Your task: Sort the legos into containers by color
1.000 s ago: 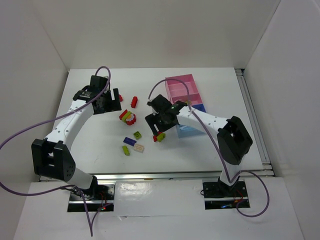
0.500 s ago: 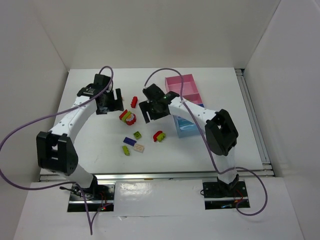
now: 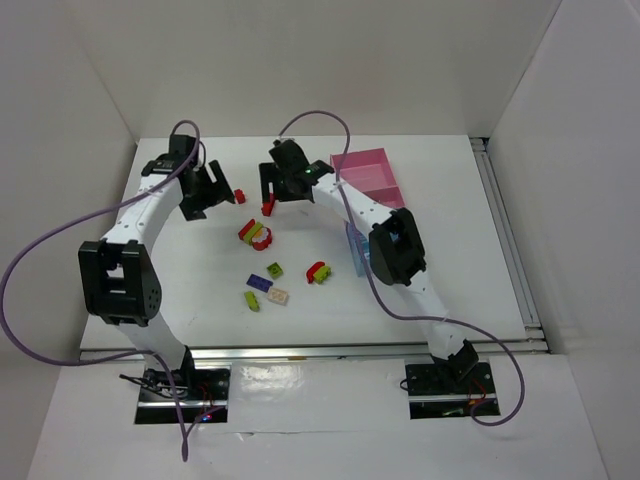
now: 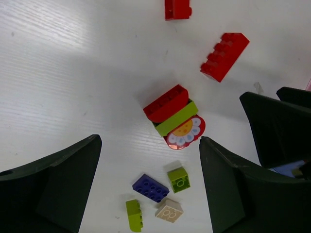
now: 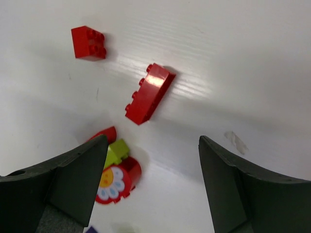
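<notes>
In the top view several legos lie mid-table: a small red brick, a long red brick, a red-and-lime stack with the red-white round piece, a red-lime pair, and lime, purple, beige and lime bricks. My left gripper is open beside the small red brick. My right gripper is open by the long red brick. The left wrist view shows the stack and open, empty jaws. The right wrist jaws are open and empty.
The row of containers stands at the right, its pink end showing and its blue end mostly hidden behind my right arm. White walls enclose the table. My right gripper's fingers show at the right of the left wrist view.
My right gripper has swung from over the red-lime pair near the containers, back and left to the long red brick. My left gripper has shifted slightly back.
</notes>
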{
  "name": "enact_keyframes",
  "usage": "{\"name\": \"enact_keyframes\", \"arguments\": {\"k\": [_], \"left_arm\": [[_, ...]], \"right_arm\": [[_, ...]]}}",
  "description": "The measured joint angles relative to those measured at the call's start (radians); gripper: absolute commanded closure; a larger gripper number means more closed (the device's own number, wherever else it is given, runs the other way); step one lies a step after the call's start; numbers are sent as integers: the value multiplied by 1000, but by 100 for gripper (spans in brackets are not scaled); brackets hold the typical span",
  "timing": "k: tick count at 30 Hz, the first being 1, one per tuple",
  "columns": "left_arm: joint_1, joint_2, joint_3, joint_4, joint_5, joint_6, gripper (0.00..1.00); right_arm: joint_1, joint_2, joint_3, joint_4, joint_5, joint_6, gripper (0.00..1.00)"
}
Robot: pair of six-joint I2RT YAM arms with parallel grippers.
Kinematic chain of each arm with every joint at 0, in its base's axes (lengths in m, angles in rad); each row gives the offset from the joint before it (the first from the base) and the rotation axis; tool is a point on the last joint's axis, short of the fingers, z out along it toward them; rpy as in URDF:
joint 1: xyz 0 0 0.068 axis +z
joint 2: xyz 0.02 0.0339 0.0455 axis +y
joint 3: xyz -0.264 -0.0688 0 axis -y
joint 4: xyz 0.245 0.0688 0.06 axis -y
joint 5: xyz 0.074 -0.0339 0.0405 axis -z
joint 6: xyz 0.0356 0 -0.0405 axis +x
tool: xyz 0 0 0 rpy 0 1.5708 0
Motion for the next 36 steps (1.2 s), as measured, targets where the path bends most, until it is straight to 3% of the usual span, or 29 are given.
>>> {"name": "enact_keyframes", "arguments": {"k": [7,13,17,18,20,23,30,36], "left_arm": [[49,-51,-78,-5,29,-10,8],[47,-77,-121,0,58,-7,8],[47,-79,-127,-2,64,-5,8],[47,-80,-127,-2,65,-4,8],[47,-80,-127,-2,66,-3,8],[47,-75,-117,-6,66,-2,8],[47,77,40,-2,63,-11,15],[39,263,163,8,56,-34,17]], "right_arm": [[2,140,89,81,3,51,17],[30,226,134,154,97,59,28],[63,257,155,176,164,47,46],[67,258,156,177,174,45,61],[78,259,156,177,184,35,81],[81,240,120,195,192,28,88],[37,111,-19,196,166,12,89],[-64,-104,-119,187,146,-6,89]]}}
